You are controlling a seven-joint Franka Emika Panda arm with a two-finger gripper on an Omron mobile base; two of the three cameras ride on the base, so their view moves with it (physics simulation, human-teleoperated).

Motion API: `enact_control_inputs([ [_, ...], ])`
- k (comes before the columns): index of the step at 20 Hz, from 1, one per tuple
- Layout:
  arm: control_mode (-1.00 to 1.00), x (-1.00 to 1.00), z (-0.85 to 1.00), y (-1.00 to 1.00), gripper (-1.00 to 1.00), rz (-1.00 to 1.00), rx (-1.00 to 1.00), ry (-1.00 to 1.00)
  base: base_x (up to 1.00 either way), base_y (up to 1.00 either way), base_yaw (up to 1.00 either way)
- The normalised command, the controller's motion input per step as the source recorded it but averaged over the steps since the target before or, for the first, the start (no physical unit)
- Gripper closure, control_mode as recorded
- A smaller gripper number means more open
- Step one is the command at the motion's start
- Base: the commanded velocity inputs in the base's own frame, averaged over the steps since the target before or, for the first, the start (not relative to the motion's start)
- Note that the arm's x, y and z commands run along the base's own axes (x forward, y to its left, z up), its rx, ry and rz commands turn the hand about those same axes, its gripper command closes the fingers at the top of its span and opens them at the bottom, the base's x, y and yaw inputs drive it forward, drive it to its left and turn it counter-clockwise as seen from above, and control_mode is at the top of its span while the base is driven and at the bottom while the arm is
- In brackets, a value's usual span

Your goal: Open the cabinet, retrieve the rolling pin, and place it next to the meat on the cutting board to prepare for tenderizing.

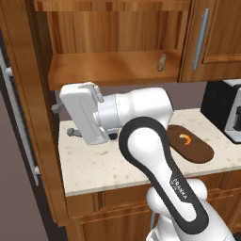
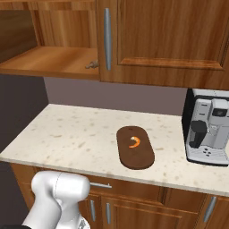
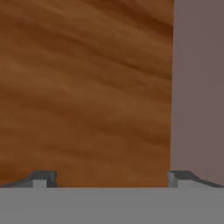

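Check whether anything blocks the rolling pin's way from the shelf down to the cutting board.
Nothing visible does. The cabinet is open, the rolling pin lies near the shelf's front edge, and the counter around the cutting board and meat looks clear.

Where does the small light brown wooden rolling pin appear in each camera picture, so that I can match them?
Left base view: small light brown wooden rolling pin lies on the open cabinet's shelf, right end, upper middle.
Right base view: on the shelf, upper left, beside the silver bar handle.
Hand view: not in it.
Shared landmark: dark brown oval cutting board on the counter.
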Motion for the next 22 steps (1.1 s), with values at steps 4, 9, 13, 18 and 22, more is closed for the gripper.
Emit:
enact_control_inputs([
  [4,-1.00,-0.08,-0.11,0.20,-1.00,0.00,0.00,0.00,0.00,0.00,0.00],
  [9,-1.00,-0.22,-0.01,-0.04,-1.00,-0.06,0.00,-0.04,0.00,0.00,0.00],
  [13,-1.00,-0.21,0.00,-0.31,-1.00,-0.07,0.00,-0.04,0.00,0.00,0.00],
  [18,-1.00,-0.11,0.01,-0.65,-1.00,-0.07,0.00,-0.02,0.00,0.00,0.00],
  [22,-1.00,0.00,0.10,-0.85,-1.00,-0.06,0.00,-0.01,0.00,0.00,0.00],
])
